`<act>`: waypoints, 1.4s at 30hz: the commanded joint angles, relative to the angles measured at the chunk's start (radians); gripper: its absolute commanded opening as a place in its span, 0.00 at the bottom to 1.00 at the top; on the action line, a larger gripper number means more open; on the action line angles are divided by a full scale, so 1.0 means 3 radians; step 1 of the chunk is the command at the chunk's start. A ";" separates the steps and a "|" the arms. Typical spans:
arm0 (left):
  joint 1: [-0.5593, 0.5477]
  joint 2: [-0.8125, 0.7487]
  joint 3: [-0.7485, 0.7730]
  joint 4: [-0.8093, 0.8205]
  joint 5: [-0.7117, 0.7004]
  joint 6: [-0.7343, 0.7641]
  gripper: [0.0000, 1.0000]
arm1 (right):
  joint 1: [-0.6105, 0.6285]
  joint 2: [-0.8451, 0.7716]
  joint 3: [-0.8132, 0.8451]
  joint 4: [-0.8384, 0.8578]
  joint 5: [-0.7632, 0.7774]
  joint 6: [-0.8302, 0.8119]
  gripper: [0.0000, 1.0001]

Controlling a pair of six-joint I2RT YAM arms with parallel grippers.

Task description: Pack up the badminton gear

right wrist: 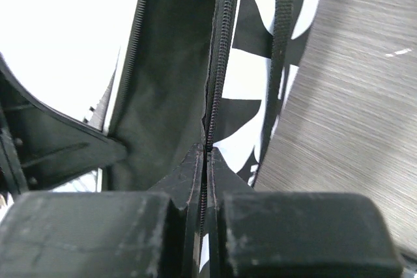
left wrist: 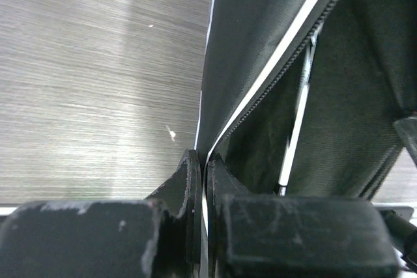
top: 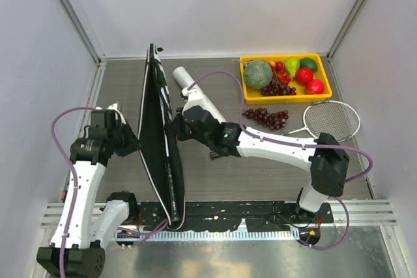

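Observation:
The black racket bag (top: 158, 141) stands on edge at centre left, held open between both arms. My left gripper (top: 133, 142) is shut on the bag's left rim with its white piping (left wrist: 260, 89). My right gripper (top: 176, 128) is shut on the bag's right zipper edge (right wrist: 218, 76). A thin white racket shaft (left wrist: 296, 128) shows inside the bag in the left wrist view. A silver-headed racket (top: 331, 119) lies on the table at the right. The long white tube (top: 195, 92) lies behind my right arm. No shuttlecock shows.
A yellow tray (top: 287, 93) of fruit stands at the back right. A dark red grape bunch (top: 266, 117) lies in front of it, next to the racket. White walls close the table on three sides.

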 commanded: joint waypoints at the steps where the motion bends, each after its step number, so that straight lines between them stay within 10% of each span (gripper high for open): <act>1: 0.0055 -0.0126 -0.0020 0.0394 0.0628 0.0010 0.00 | 0.0137 0.0201 0.0336 0.0314 -0.0161 0.0014 0.05; 10: 0.0055 0.0052 -0.0128 0.0503 0.0436 0.0040 0.02 | 0.0167 0.0627 0.0689 0.0437 -0.0140 0.0148 0.05; 19: 0.0045 -0.0193 -0.0487 0.0483 -0.0003 0.0005 0.52 | 0.0173 0.0622 0.0541 0.0611 -0.0237 0.0183 0.05; 24: 0.0045 -0.0157 -0.0471 0.0462 -0.0034 -0.0001 0.56 | 0.0173 0.0581 0.0546 0.0606 -0.0181 0.0199 0.05; 30: -0.0042 -0.0065 -0.0777 0.0665 0.0272 -0.0245 0.50 | 0.0173 0.0586 0.0577 0.0595 -0.0100 0.0224 0.05; 35: -0.0042 -0.0035 -0.0626 0.0545 0.0401 -0.0176 0.00 | 0.0157 0.0591 0.0577 0.0437 0.0182 0.0041 0.05; 42: 0.0315 0.0185 -0.0072 0.0211 0.0390 0.0198 0.00 | 0.0152 0.0336 0.0607 0.0228 0.0381 -0.0302 0.05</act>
